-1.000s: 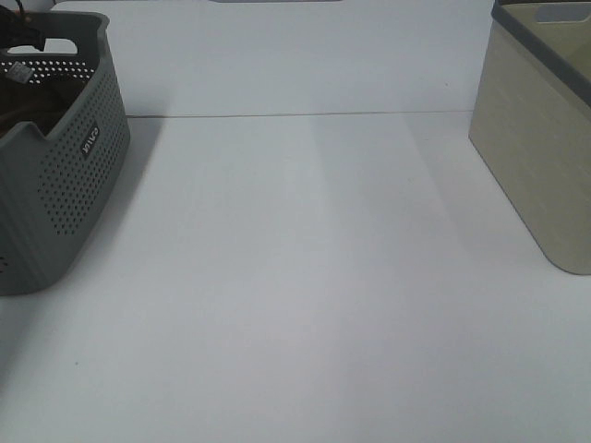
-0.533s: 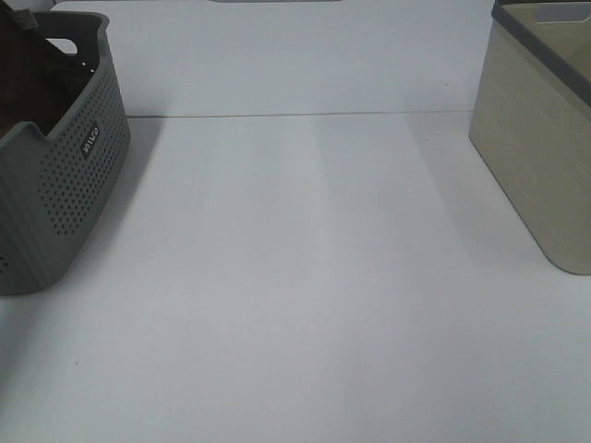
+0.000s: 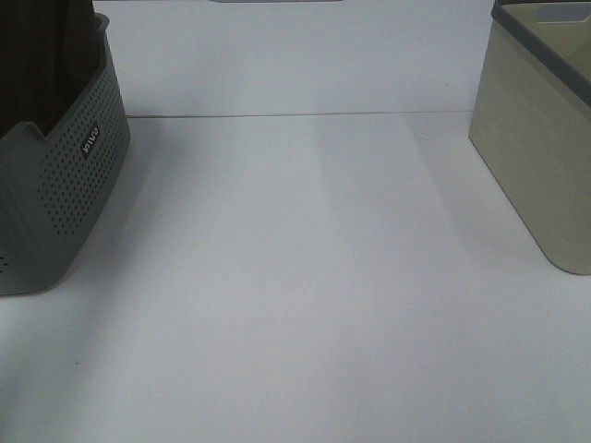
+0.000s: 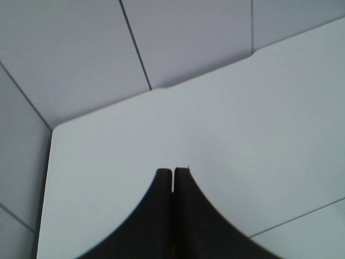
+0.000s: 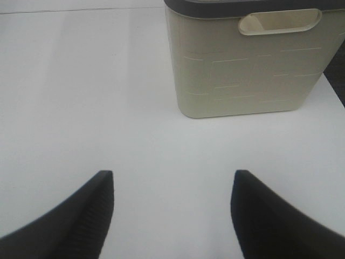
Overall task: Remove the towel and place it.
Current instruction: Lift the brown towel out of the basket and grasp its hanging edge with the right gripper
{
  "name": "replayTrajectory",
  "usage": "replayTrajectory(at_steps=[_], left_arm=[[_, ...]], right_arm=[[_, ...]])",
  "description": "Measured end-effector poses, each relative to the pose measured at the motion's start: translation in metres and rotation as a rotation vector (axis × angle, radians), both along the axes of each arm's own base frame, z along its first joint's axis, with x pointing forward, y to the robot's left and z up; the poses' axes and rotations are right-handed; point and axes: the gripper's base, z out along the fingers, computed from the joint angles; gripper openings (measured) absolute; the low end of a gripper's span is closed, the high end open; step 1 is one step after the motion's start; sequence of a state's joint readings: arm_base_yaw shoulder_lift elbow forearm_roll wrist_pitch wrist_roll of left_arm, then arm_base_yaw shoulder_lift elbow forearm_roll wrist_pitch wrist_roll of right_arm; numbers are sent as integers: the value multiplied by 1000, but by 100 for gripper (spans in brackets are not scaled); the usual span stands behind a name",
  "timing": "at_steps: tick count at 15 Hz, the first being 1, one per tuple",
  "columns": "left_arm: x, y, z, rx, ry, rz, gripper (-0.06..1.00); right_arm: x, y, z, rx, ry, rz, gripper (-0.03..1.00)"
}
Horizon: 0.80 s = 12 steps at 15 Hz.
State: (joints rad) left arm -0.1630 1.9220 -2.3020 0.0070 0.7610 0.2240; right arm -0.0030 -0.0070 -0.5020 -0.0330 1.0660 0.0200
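Facing the beige bin (image 5: 242, 70), the right gripper (image 5: 172, 175) gapes wide; the left gripper (image 4: 173, 172) is pinched closed

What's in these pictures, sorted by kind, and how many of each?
Containers: 2, grey basket and beige bin
Towel: 1
Pincers: 2, left pincer and right pincer
Total: 5

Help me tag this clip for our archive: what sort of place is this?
Probably a lab or test bench staged for laundry handling, not a home: a plain white table, a grey perforated basket with a dark towel sticking up out of it, and a beige bin with a grey rim.
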Motion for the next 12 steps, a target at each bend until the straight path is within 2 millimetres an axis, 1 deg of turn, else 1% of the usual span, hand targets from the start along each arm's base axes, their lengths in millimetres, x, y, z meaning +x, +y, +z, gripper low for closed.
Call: replayTrajectory(at_steps=[1,2,3,4,6,8,10,12], left_arm=[[-17,-14,17,-3,-44,-45,0],[-45,-41,41,1,-116,-129,0],[-50,-48,44,-5,-122,-153,0],[-58,-61,47,-8,-125,-193,0],[-73,-92,43,7,-74,-283,0],[-94,-129,37,31,-22,-395,0],[-119,-163,33,65,18,-512,0],[-142,-190,30,82,51,-608,0]], right_arm=[[0,0,0,0,0,0,61],[0,0,0,0,0,0,61],[0,0,0,0,0,0,61],[0,0,0,0,0,0,61],[0,0,0,0,0,0,61],[2,2,0,17,12,11,61],[12,8,0,91,81,56,61],[31,14,-1,143,195,96,59]])
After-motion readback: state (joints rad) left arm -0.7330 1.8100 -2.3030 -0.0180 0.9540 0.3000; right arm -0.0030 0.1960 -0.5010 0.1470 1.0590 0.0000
